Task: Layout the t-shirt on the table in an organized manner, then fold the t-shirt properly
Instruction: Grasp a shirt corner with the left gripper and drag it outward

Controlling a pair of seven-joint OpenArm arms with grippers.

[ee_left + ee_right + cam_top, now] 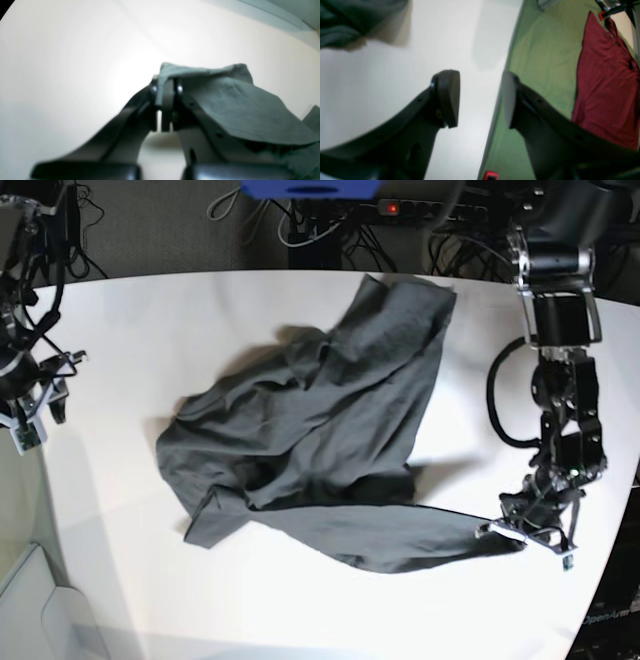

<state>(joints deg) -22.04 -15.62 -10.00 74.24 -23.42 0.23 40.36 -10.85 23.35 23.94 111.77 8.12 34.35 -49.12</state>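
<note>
The dark grey t-shirt (320, 420) lies crumpled in the middle of the white table (150, 320). One hem corner is drawn out toward the front right. There my left gripper (497, 532) is shut on that corner. In the left wrist view the jaws (165, 86) pinch a fold of the t-shirt (237, 110), which drapes over the right finger. My right gripper (35, 415) hangs at the table's left edge, apart from the shirt. In the right wrist view it (480, 97) stands open with nothing between its fingers, and the t-shirt (345, 22) shows only at the upper left.
The table's left edge (500, 95) runs under the right gripper, with a green surface and a red garment (607, 87) beyond it. Cables and a power strip (400, 208) lie behind the table's far edge.
</note>
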